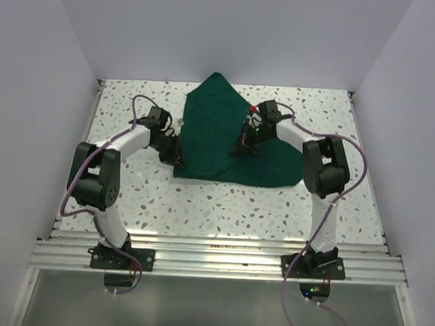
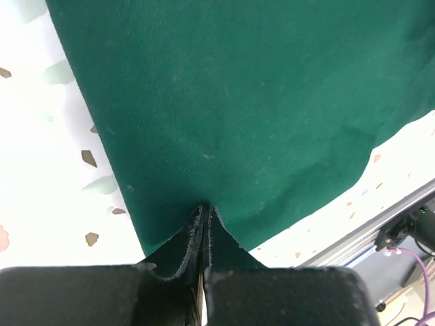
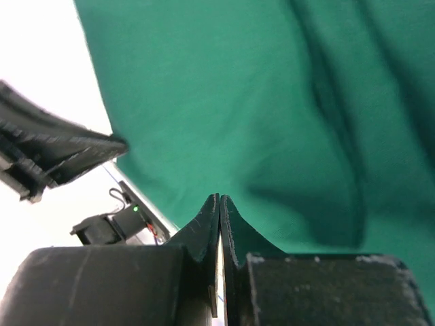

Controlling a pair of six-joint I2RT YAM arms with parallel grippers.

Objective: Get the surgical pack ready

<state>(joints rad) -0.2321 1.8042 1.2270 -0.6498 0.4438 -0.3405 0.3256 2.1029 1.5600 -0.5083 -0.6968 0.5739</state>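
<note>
The dark green drape (image 1: 226,138) lies folded on the table, with a point toward the back; it fills the left wrist view (image 2: 238,102) and the right wrist view (image 3: 272,102). The tray, gauze, scissors and forceps are hidden. My left gripper (image 1: 176,160) is at the drape's near-left corner. Its fingers are shut, and the cloth lies smooth at their tips (image 2: 204,208). My right gripper (image 1: 244,145) hovers over the middle of the drape with its jaws shut (image 3: 219,197) and nothing visible between them.
Speckled white tabletop (image 1: 129,195) surrounds the drape. White walls enclose three sides. The aluminium rail (image 1: 213,253) runs along the near edge. The left arm (image 3: 54,146) shows at the left of the right wrist view.
</note>
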